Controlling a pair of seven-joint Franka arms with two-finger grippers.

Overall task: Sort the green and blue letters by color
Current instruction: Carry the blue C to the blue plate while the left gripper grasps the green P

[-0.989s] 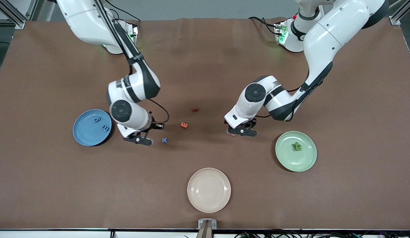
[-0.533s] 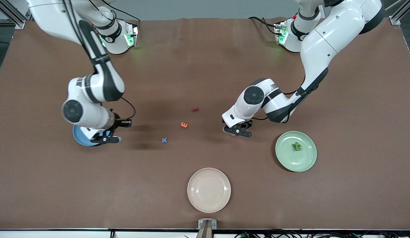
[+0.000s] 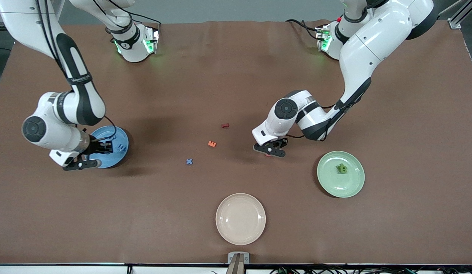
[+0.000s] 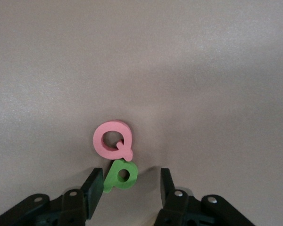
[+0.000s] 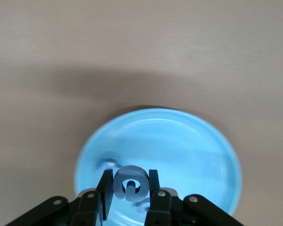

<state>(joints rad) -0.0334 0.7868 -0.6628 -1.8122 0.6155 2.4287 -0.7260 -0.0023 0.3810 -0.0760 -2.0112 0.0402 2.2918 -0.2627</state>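
Carrying a blue letter (image 5: 129,184) pinched between its fingers, the right gripper (image 3: 85,156) hangs over the edge of the blue plate (image 3: 121,156), placed to drop it beside the blue pieces already there. A blue X (image 3: 189,161) and an orange E (image 3: 212,143) lie mid-table. Over a small chunky green letter (image 4: 120,174) touching a pink Q (image 4: 112,140), the left gripper (image 4: 132,188) sits low with its jaws spread on either side. More green letters (image 3: 342,168) rest on the green plate (image 3: 354,186).

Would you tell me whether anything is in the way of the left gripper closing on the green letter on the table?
Nothing sits between the left gripper fingers and the green letter, which lies between them. However, the pink Q touches the green letter's edge, so it may be nudged during the grasp.
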